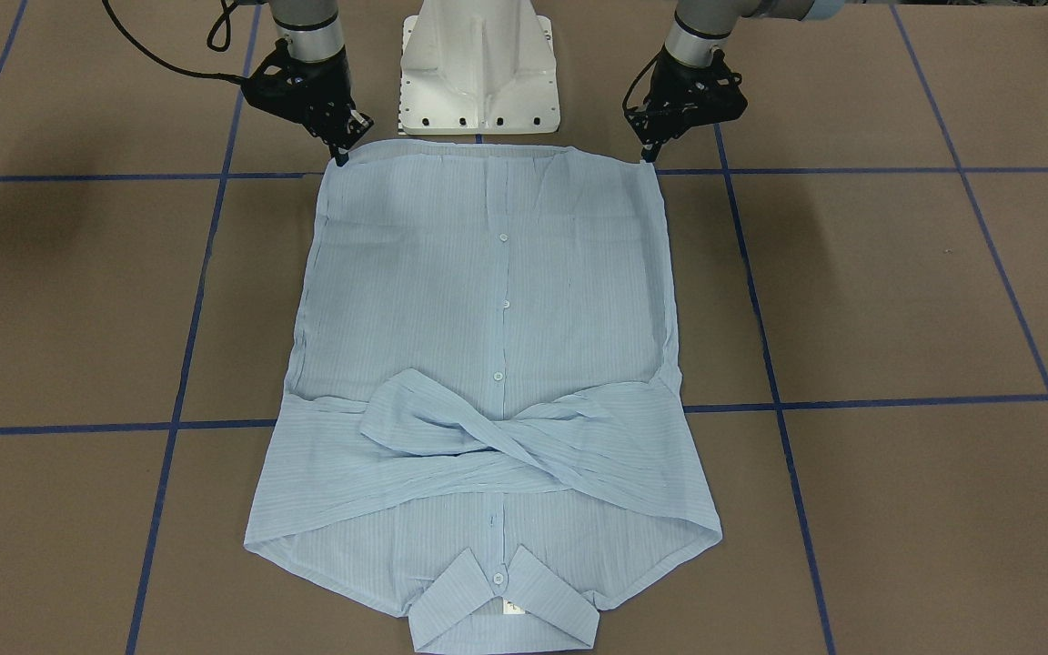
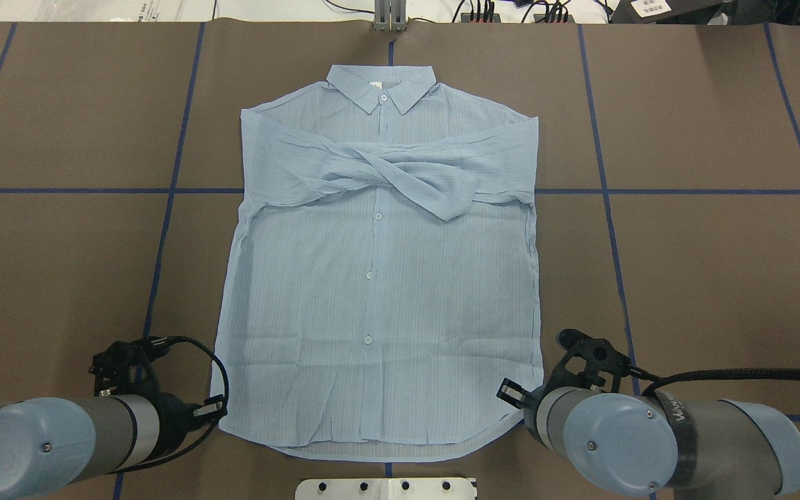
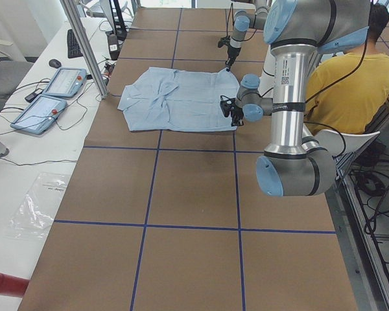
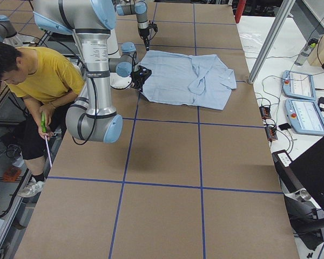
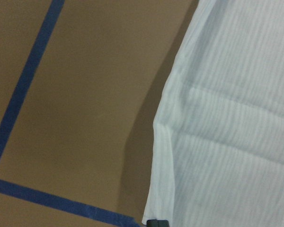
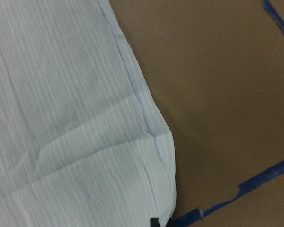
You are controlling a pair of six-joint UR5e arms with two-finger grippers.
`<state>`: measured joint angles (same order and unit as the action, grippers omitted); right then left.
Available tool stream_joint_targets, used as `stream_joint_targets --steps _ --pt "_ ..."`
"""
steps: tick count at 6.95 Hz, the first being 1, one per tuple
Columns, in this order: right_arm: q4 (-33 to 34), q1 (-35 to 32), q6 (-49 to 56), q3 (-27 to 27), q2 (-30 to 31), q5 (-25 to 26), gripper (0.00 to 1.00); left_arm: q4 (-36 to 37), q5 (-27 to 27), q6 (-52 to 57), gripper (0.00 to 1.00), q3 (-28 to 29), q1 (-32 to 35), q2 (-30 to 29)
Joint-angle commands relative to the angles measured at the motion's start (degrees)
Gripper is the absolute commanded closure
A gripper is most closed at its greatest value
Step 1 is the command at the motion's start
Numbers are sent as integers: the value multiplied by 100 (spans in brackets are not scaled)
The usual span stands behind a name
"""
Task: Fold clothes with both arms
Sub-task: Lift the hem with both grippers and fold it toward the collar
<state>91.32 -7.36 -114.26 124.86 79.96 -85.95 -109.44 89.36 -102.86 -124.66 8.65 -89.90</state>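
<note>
Shirt of thin light-blue striped cloth lay flat, buttons up, on the brown table, stretching away from both grippers. The left gripper stood at one corner of the hem and the right gripper at the other, so the hem ran straight between them. Each pointed steeply down, its fingertips drawn together on the corner cloth. In the left wrist view a dark fingertip sat right on the corner, and the shirt edge beside it cast a broad shadow on the table. The right wrist view showed the same, with a dark tip at the rounded corner.

Farthest from the grippers lay the pointed collar, buttoned shut. Nearer to them, both sleeves were folded inward and crossed over the chest. The placket with its small white buttons ran down the middle toward the hem. Behind the grippers, between the two arms, stood the white pedestal base. Blue tape lines divided the table into squares. In the side views a person in a yellow top sat behind the robot.
</note>
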Motion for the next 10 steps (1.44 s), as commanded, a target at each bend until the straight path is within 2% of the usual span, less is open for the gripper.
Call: stream_joint_targets --steps 1,3,4,5,6,7,8,9,10 --pt "9 -20 0 720 614 -18 100 28 73 -267 100 -636 14 86" --pt "52 -20 -26 1302 871 -36 100 37 82 -559 100 -1522 32 418" --pt "70 -29 -35 1513 968 25 100 37 230 -559 100 -1718 101 403" --pt "62 -212 -44 1489 899 104 100 19 640 -412 100 -1659 633 185" --pt "53 -649 130 1341 481 9 100 45 862 -10 100 -1241 1273 -382" --pt "70 -1184 671 817 -194 -175 100 132 1151 577 100 -619 1749 -954" --pt "70 -1955 1138 247 -661 -934 100 133 1180 888 100 57 2259 -1560" --pt "35 -2711 1691 -359 -979 -1681 100 116 1180 1117 100 682 2464 -1949" --pt "18 -3119 2166 -731 -1165 -1749 100 46 1180 1511 100 862 2814 -1987"
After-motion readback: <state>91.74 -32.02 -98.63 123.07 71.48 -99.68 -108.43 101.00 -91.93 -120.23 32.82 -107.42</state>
